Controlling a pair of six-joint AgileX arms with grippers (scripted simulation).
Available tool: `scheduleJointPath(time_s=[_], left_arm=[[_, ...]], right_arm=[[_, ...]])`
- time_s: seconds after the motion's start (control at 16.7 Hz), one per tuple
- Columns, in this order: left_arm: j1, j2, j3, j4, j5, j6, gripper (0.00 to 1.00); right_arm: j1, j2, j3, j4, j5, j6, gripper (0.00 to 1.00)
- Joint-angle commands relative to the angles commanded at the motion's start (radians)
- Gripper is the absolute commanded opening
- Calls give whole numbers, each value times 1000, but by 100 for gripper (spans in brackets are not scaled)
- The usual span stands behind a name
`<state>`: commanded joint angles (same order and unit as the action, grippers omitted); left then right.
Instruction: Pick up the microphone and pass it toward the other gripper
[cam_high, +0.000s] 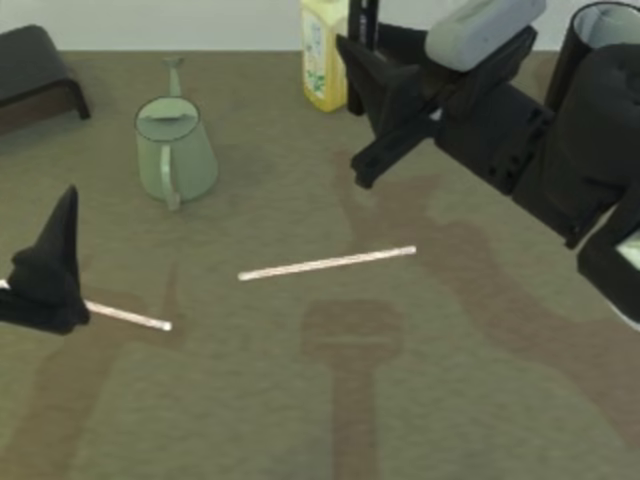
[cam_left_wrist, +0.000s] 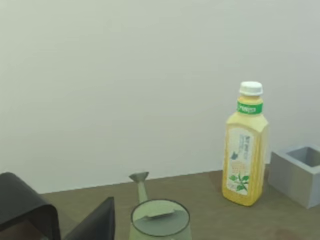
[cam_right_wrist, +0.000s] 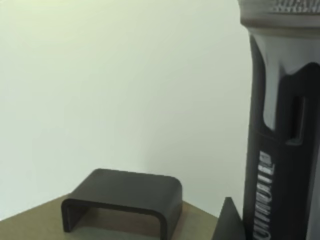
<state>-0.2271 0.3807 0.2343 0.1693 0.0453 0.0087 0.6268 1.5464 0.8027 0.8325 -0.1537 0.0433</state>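
Note:
The microphone stands upright right by the right wrist camera, its black lettered handle below the silver-grey head. My right gripper is raised over the back of the table near the bottle and is shut on the microphone; one fingertip shows beside the handle. From above, only a dark piece of the microphone rises past the fingers and out of view. The other gripper, my left gripper, is parked at the table's left edge, open and empty, with one finger showing.
A pale green watering can stands at back left and a yellow bottle at back centre. A black stand is in the far left corner. Two thin white rods lie on the table. A grey box sits beyond the bottle.

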Motion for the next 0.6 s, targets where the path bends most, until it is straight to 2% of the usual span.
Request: scheduleJointPath(time_s=[0.36, 0.6], left_arm=[[-242, 468, 269, 199, 48, 12, 100], [-356, 669, 390, 288, 70, 20, 100]], right_arm=[[0, 0, 0, 0, 0, 0, 0], [0, 0, 0, 0, 0, 0, 0]])
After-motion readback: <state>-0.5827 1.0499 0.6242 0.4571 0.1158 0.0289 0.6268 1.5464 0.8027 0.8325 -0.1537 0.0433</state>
